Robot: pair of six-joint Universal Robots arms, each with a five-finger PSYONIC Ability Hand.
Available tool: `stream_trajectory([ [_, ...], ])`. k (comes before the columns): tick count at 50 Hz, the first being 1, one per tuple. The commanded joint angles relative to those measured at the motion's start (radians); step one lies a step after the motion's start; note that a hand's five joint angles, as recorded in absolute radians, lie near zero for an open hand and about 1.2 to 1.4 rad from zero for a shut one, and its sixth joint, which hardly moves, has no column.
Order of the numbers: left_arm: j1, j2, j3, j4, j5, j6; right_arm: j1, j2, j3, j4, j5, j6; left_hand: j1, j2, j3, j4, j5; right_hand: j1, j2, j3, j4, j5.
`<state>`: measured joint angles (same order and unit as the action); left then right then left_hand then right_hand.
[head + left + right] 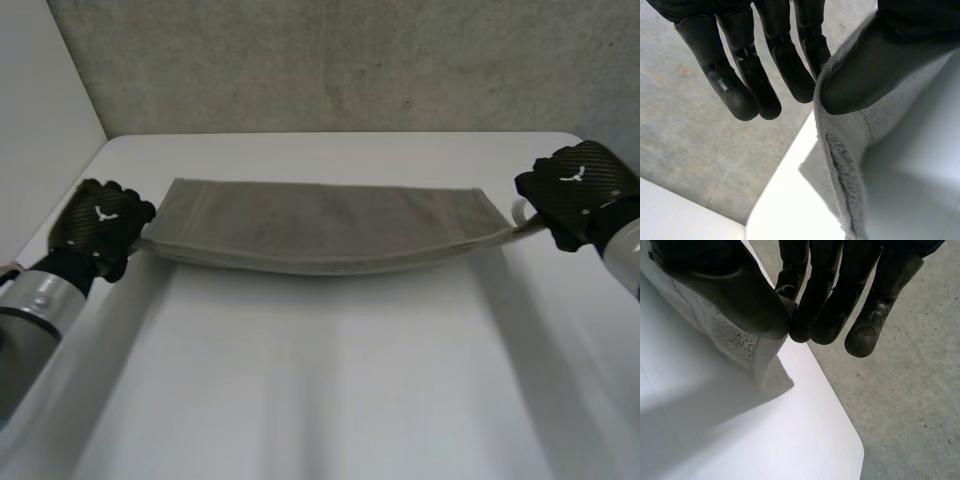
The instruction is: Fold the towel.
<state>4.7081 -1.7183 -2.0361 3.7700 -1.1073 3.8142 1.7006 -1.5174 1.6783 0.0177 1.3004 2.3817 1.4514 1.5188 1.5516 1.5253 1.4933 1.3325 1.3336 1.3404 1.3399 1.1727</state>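
A grey towel [320, 225] hangs stretched between my two hands above the white table [330, 380], folded double and sagging a little in the middle. My left hand [98, 225] is shut on the towel's left end; in the left wrist view its thumb [875, 75] pinches the towel edge [840, 155] against the fingers [790, 70]. My right hand [578, 190] is shut on the right end; in the right wrist view its thumb [735, 295] presses the towel corner [757, 352] against the fingers [825, 305].
A concrete wall [330, 60] rises behind the table's far edge. The table's rounded corner [850, 440] lies below my right hand, with the concrete wall [910, 405] beyond it.
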Motion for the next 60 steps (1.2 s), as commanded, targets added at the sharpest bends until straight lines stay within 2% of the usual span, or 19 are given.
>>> stream_trajectory([
  [1, 0.09, 0.256, -0.053, -0.144, 0.104, -0.022, -0.113, -0.139, -0.025, 0.247, -0.059, -0.061, -0.055, -0.123, -0.155, -0.129, -0.272, 0.064, 0.063, 0.056, 0.056, 0.049],
  [5, 0.122, 0.321, -0.058, -0.199, 0.177, -0.06, -0.148, -0.153, -0.038, 0.298, -0.085, -0.09, -0.055, -0.123, -0.155, -0.129, -0.272, 0.064, 0.063, 0.056, 0.056, 0.049],
  [9, 0.118, 0.313, -0.059, -0.197, 0.187, -0.068, -0.153, -0.13, -0.064, 0.3, -0.101, -0.096, -0.055, -0.123, -0.155, -0.129, -0.272, 0.064, 0.063, 0.056, 0.056, 0.049],
  [13, 0.081, 0.159, -0.001, -0.179, 0.182, -0.062, -0.144, -0.03, -0.094, 0.278, -0.098, -0.096, -0.055, -0.123, -0.155, -0.129, -0.272, 0.064, 0.063, 0.056, 0.056, 0.049],
  [15, 0.043, 0.086, 0.05, -0.168, 0.165, -0.062, -0.115, 0.109, -0.164, 0.251, -0.076, -0.09, -0.055, -0.123, -0.155, -0.129, -0.272, 0.064, 0.063, 0.056, 0.056, 0.049],
  [17, -0.017, -0.071, 0.162, -0.168, 0.098, -0.061, -0.09, 0.173, -0.202, 0.252, -0.063, -0.085, -0.055, -0.123, -0.155, -0.129, -0.272, 0.064, 0.063, 0.056, 0.056, 0.049],
  [19, -0.048, -0.142, 0.218, -0.168, 0.06, -0.056, -0.059, 0.233, -0.239, 0.251, -0.039, -0.084, -0.055, -0.123, -0.155, -0.129, -0.272, 0.064, 0.063, 0.056, 0.056, 0.049],
  [21, -0.065, -0.215, 0.291, -0.17, 0.017, -0.044, -0.006, 0.36, -0.333, 0.245, 0.032, -0.079, -0.055, -0.123, -0.155, -0.129, -0.272, 0.064, 0.063, 0.056, 0.056, 0.049],
  [25, -0.097, -0.407, 0.504, -0.173, -0.078, 0.005, 0.037, 0.484, -0.44, 0.242, 0.11, -0.059, -0.055, -0.123, -0.155, -0.129, -0.272, 0.064, 0.063, 0.056, 0.056, 0.049],
  [29, -0.134, -0.518, 0.653, -0.183, -0.118, 0.015, 0.065, 0.632, -0.609, 0.231, 0.178, 0.01, -0.055, -0.123, -0.155, -0.129, -0.272, 0.064, 0.063, 0.056, 0.056, 0.049],
  [33, -0.174, -0.683, 0.88, -0.225, -0.16, 0.019, 0.068, 0.715, -0.711, 0.214, 0.2, 0.059, -0.055, -0.123, -0.155, -0.129, -0.272, 0.064, 0.063, 0.056, 0.056, 0.049],
  [41, -0.189, -0.914, 1.238, -0.364, -0.229, 0.073, 0.091, 0.893, -0.94, 0.196, 0.281, 0.091, -0.055, -0.123, -0.155, -0.129, -0.272, 0.064, 0.063, 0.056, 0.056, 0.049],
  [51, -0.229, -1.055, 1.49, -0.472, -0.246, 0.097, 0.099, 1.007, -1.102, 0.18, 0.307, 0.093, -0.055, -0.123, -0.155, -0.129, -0.272, 0.064, 0.063, 0.056, 0.056, 0.049],
  [52, -0.229, -1.06, 1.502, -0.481, -0.258, 0.097, 0.1, 1.013, -1.106, 0.17, 0.307, 0.094, -0.186, -0.253, -0.286, -0.259, -0.402, 0.001, 0.0, -0.007, -0.007, -0.014],
  [53, -0.229, -1.06, 1.502, -0.481, -0.258, 0.097, 0.103, 1.014, -1.108, 0.16, 0.309, 0.093, -0.187, -0.254, -0.287, -0.261, -0.403, -0.453, -0.454, -0.461, -0.461, -0.468],
  [54, -0.23, -1.058, 1.505, -0.487, -0.275, 0.097, 0.103, 1.014, -1.108, 0.16, 0.309, 0.093, -0.742, -0.809, -0.842, -0.816, -0.958, -0.458, -0.459, -0.466, -0.465, -0.472],
  [55, -0.23, -1.058, 1.505, -0.487, -0.275, 0.097, 0.105, 1.013, -1.109, 0.151, 0.312, 0.094, -0.748, -0.815, -0.848, -0.821, -0.964, -0.92, -0.921, -0.928, -0.927, -0.935],
  [56, -0.238, -1.055, 1.504, -0.49, -0.296, 0.097, 0.106, 1.008, -1.108, 0.145, 0.319, 0.096, -1.178, -1.245, -1.278, -1.252, -1.394, -1.158, -1.159, -1.166, -1.165, -1.173],
  [60, -0.259, -1.035, 1.502, -0.496, -0.339, 0.084, 0.114, 1.0, -1.098, 0.134, 0.349, 0.105, -1.264, -1.332, -1.365, -1.338, -1.481, -1.158, -1.159, -1.166, -1.165, -1.173],
])
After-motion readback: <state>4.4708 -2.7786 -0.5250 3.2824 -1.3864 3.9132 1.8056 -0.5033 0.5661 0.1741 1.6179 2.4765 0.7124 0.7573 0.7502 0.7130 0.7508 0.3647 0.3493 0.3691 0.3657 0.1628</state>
